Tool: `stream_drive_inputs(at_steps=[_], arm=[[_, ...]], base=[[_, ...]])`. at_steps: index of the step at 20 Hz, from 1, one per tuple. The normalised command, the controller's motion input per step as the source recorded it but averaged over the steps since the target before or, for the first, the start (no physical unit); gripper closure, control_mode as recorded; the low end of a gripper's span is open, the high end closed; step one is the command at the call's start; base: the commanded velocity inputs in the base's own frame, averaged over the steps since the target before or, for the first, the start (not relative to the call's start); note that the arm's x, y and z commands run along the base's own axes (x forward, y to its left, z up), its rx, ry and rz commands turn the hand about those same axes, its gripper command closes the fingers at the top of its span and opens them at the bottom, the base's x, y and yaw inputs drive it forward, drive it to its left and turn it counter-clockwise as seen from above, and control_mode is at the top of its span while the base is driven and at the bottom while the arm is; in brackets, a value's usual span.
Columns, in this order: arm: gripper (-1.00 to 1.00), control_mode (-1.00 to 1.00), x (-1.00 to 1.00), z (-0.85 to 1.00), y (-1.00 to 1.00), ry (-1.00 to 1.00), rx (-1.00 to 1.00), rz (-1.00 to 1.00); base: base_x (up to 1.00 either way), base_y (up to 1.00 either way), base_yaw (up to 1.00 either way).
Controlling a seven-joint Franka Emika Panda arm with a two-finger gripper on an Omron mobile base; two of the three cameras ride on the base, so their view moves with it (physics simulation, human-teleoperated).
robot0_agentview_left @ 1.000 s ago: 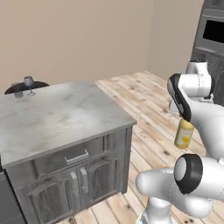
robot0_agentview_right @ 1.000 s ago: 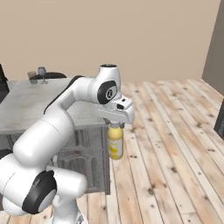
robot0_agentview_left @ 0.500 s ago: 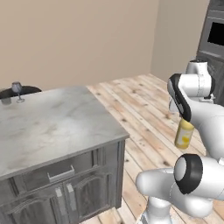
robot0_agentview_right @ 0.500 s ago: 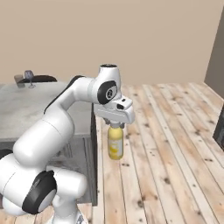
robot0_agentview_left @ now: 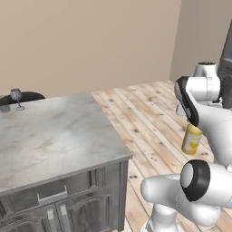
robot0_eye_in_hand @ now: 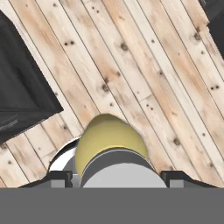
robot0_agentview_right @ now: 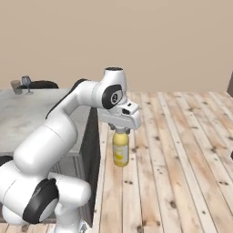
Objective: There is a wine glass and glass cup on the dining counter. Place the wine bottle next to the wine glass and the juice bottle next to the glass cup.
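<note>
I hold the juice bottle (robot0_agentview_right: 120, 150) by its neck in my gripper (robot0_agentview_right: 120, 130), fingers clamped on it. It hangs upright, long axis vertical, off the dining counter (robot0_agentview_right: 27, 113), beside its end, above the wooden floor (robot0_agentview_right: 173, 150).

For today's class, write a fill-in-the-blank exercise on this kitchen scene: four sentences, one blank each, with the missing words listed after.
1. The end effector grips the juice bottle by its ____.
2. The juice bottle hangs over the wooden ____.
3. On the dining counter, the stemmed wine glass stands beside a short glass ____.
4. The liquid in the held bottle is ____ in colour.

Missing words: neck; floor; cup; yellow
</note>
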Motion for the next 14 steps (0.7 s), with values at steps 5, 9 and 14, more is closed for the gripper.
stream_drive_inputs(at_steps=[5, 9, 14], arm=[[1.0, 1.0, 0.0, 0.0, 0.0, 0.0, 0.0, 0.0], [1.0, 1.0, 0.0, 0.0, 0.0, 0.0, 0.0, 0.0], [1.0, 1.0, 0.0, 0.0, 0.0, 0.0, 0.0, 0.0]], base=[[0.58, -0.38, 0.2], [0.58, -0.38, 0.2], [0.55, -0.4, 0.16]])
